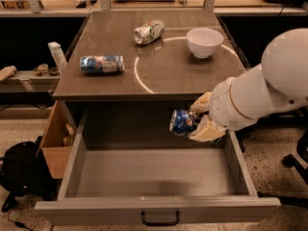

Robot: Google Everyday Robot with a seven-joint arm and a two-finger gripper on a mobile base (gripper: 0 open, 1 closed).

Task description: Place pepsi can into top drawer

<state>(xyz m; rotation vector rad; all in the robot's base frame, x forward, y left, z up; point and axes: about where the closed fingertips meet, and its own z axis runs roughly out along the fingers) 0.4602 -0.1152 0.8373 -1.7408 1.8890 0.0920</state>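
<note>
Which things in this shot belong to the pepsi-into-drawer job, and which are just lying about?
Job: pepsi can, clamped in the jaws of the gripper, over the open top drawer.

Lying about: light-blue can, silver-green can and white bowl on the tabletop; black bag and cardboard box low at left.

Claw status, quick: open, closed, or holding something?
Claw: closed on the pepsi can, holding it on its side above the back right of the open top drawer.
</note>
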